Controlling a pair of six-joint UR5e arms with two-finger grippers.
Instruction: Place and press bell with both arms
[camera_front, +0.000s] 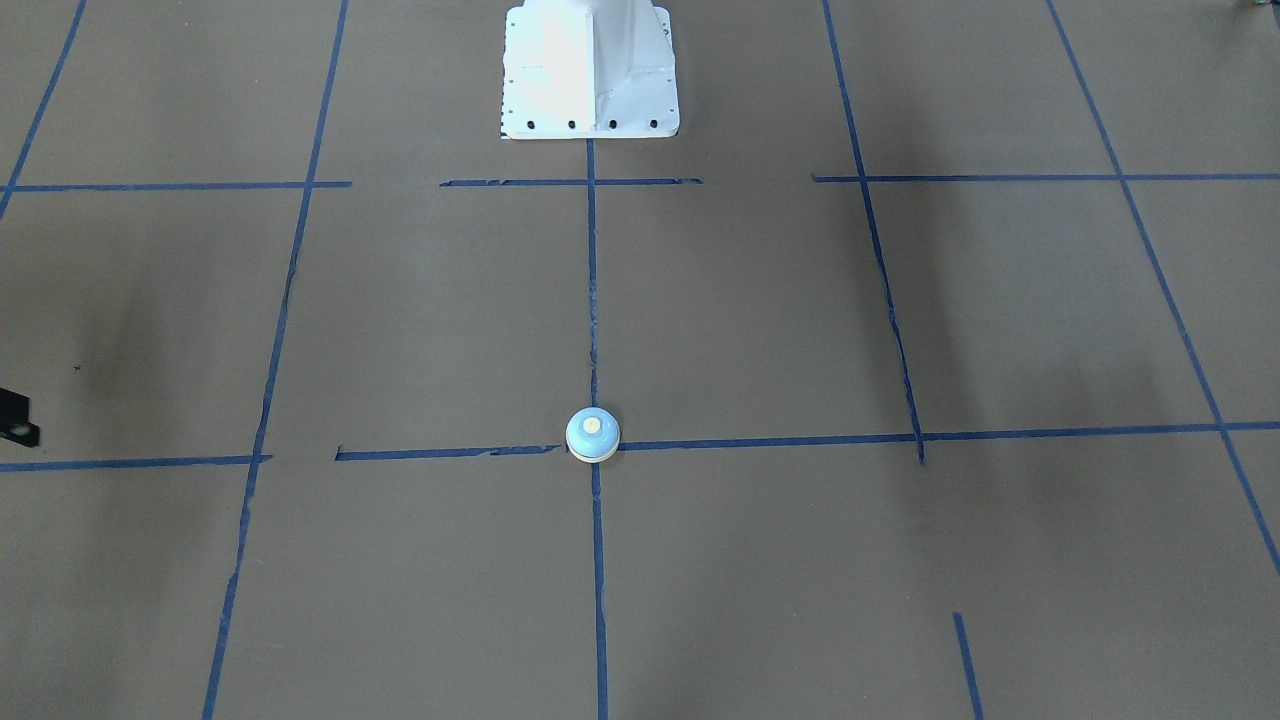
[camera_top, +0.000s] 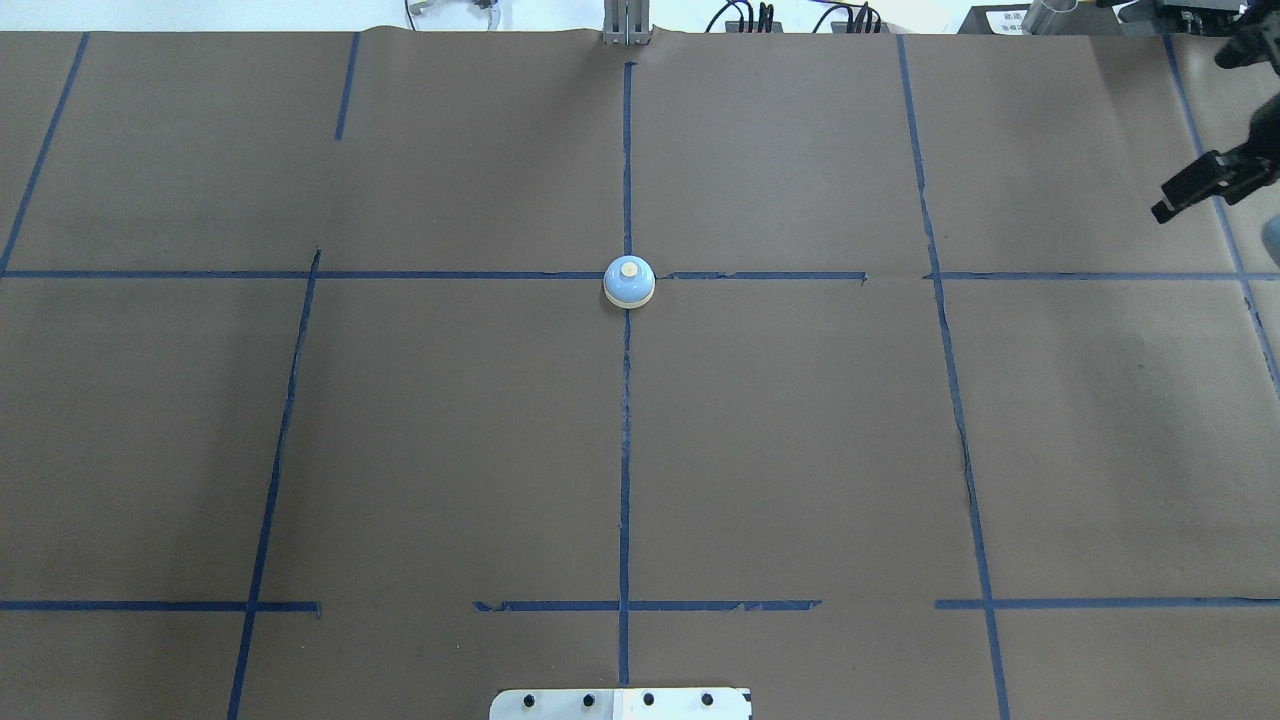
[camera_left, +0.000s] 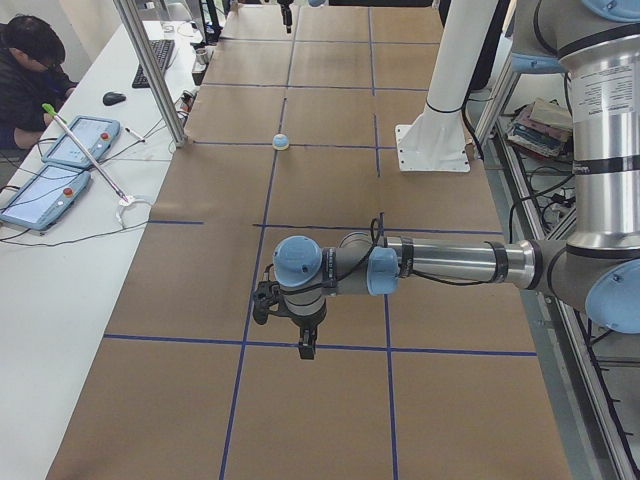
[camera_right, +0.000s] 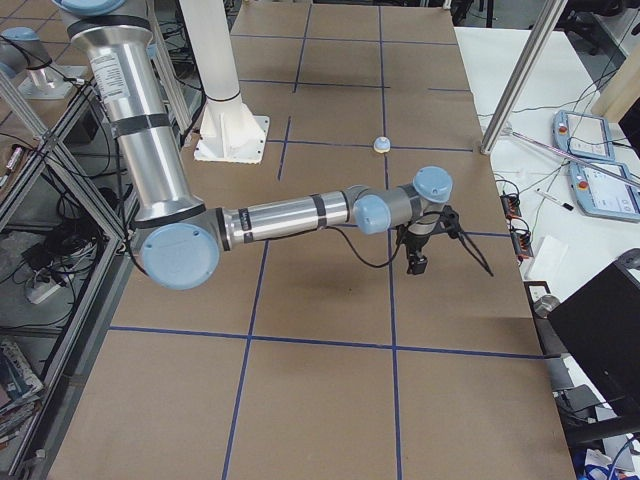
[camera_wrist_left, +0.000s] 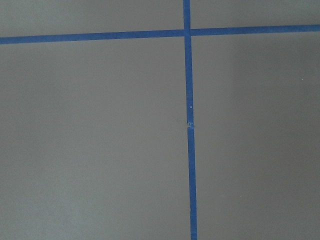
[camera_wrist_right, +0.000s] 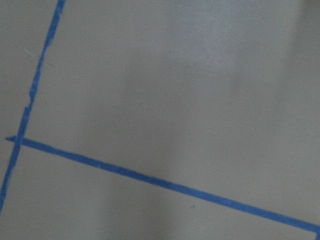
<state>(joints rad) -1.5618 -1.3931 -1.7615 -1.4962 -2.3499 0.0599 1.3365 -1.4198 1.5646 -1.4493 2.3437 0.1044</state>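
The bell (camera_front: 593, 436) stands upright on a crossing of blue tape lines in the middle of the brown table; it also shows in the overhead view (camera_top: 629, 282) and both side views (camera_left: 282, 141) (camera_right: 381, 145). Nothing touches it. My left gripper (camera_left: 306, 347) hangs pointing down over the table's left end, far from the bell; I cannot tell whether it is open or shut. My right gripper (camera_right: 417, 262) points down over the right end, with only a black part showing at the overhead view's edge (camera_top: 1200, 187); I cannot tell its state. Both wrist views show only paper and tape.
The white bolted pedestal (camera_front: 590, 70) stands at the robot's side of the table. A side table with tablets (camera_left: 70, 165) and a seated person (camera_left: 25, 70) runs along the far edge, with a metal post (camera_left: 150, 70) at it.
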